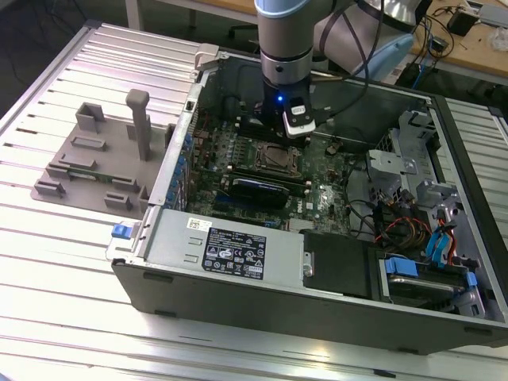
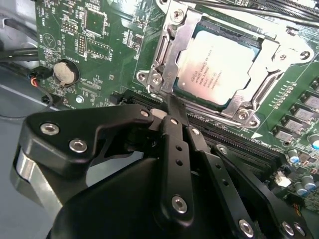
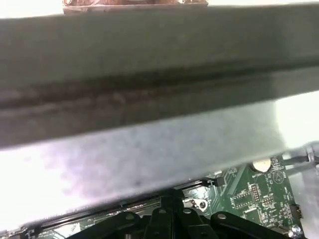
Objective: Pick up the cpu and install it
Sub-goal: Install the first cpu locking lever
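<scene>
Seated flat in the motherboard socket [image 2: 219, 69] inside the open computer case [image 1: 238, 254]: the cpu [image 2: 218, 63], silvery top up, framed by the metal retention bracket [image 2: 167, 55]. Hovering just above and beside that socket in the second wrist view, the gripper [image 2: 167, 107], black fingers [image 2: 175, 130] drawn together with nothing between them. Resting just beside the case on the slatted table [image 1: 95, 262], toward the exterior view's left, the grey plastic fixture [image 1: 99, 163] with its upright post.

A ribbed metal bench [image 1: 71, 262] carries everything. An open computer case [image 1: 238, 262] lies on it. A grey plastic fixture [image 1: 95, 163] sits just beside the case.
</scene>
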Available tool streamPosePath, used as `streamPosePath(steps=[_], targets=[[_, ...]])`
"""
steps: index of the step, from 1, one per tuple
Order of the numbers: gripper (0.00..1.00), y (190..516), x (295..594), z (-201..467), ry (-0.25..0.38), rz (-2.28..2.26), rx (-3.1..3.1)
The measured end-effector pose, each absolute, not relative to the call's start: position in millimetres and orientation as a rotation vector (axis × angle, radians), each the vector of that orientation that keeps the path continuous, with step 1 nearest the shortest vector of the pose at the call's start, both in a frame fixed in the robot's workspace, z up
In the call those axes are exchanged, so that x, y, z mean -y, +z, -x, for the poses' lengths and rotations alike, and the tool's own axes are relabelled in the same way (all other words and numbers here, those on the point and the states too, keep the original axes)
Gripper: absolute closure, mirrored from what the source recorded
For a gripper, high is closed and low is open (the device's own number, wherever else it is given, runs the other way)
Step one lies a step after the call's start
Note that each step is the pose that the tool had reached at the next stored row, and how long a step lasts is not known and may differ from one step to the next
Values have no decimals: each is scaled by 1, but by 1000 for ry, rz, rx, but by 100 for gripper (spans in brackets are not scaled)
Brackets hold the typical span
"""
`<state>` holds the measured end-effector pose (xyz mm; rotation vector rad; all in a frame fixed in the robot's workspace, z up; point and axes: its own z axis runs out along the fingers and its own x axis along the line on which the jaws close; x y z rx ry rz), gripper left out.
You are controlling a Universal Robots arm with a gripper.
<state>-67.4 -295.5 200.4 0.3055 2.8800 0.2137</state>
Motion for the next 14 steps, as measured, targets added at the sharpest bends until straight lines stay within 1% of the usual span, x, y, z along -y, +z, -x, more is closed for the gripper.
streamPosePath(steps=[10, 11, 14], targets=[[89, 233, 295, 67, 208, -311, -2879], [89, 244, 296, 67, 208, -315, -2879], [89, 248, 295, 67, 207, -318, -2878]])
